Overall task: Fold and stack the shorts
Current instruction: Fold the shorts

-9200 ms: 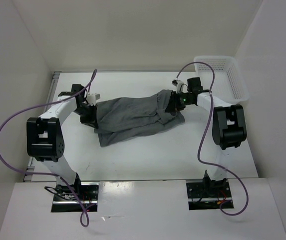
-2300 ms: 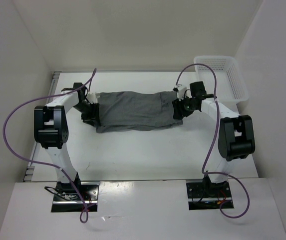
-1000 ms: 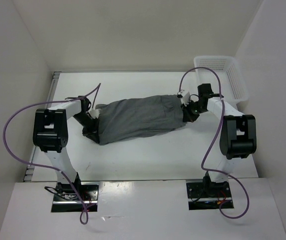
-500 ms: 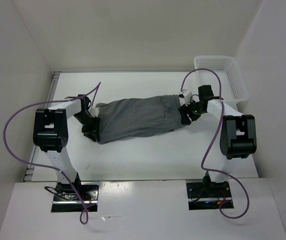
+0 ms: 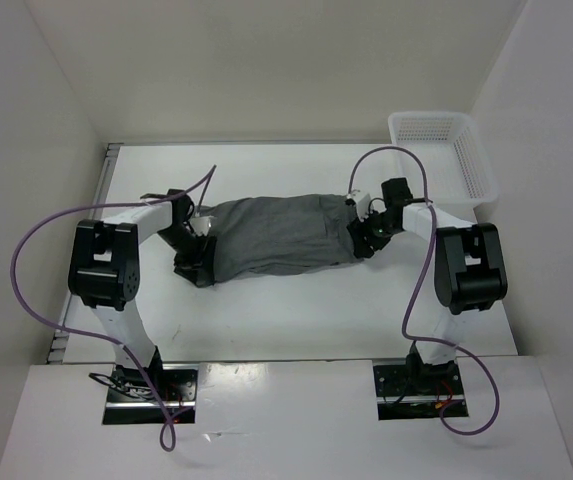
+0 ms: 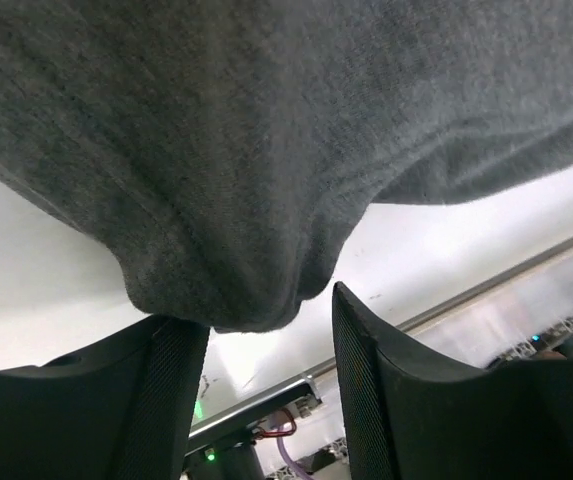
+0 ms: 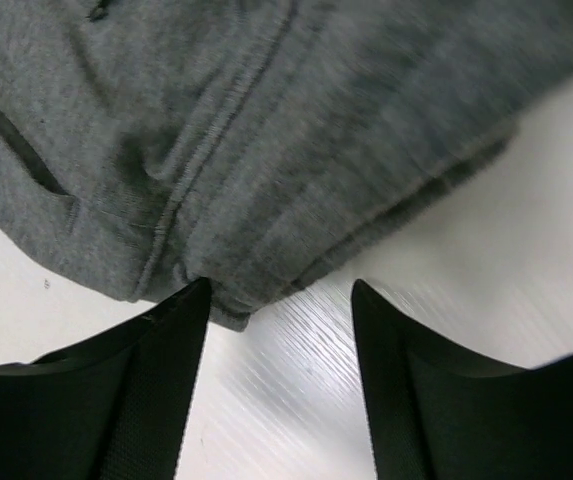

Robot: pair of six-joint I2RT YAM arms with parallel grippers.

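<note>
Grey shorts [image 5: 276, 235] lie bunched lengthwise on the table [image 5: 296, 310] between both arms. Left gripper [image 5: 198, 262] has fingers [image 6: 171, 390] apart, straddling a fabric fold. Right gripper [image 5: 363, 240] is spread at the right hem; basket [image 5: 444, 155] sits far right.

Lab test cell; white enclosure walls [image 5: 266, 70]; bolted arm bases [image 5: 149, 383].
</note>
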